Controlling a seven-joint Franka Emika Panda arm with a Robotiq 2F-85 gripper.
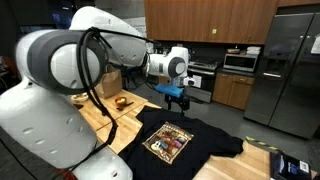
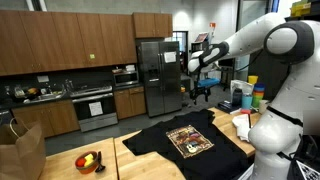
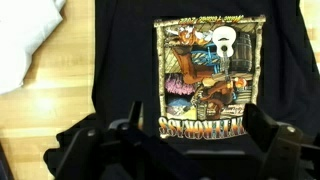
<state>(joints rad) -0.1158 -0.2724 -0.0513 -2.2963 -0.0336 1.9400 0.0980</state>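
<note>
Plainly, the gripper (image 3: 192, 112) hangs empty, its jaws spread wide and touching nothing, well above the black T-shirt (image 3: 120, 55); both exterior views show the same gap between gripper (image 1: 177, 97) and cloth (image 2: 190, 140). The shirt lies flat and print-up on the wooden table (image 1: 118, 128), with the printed panel (image 3: 205, 70) right under the fingers in the wrist view. As I judge it, the main hazard is depth: the fabric is thin over hard board, so too deep a descent would jam the fingertips into the wood, while too shallow a close would skim the print and catch nothing; a pinch in the middle of the panel would likely bunch the cloth and drag the whole shirt. One side of the shirt runs close to the table's edge in an exterior view (image 2: 215, 160), so a pull that way could slide it off. A white cloth (image 3: 25, 30) lies just beside the shirt; the bowl of fruit (image 1: 120, 101) sits well apart across bare wood; the air around the gripper is open.
</note>
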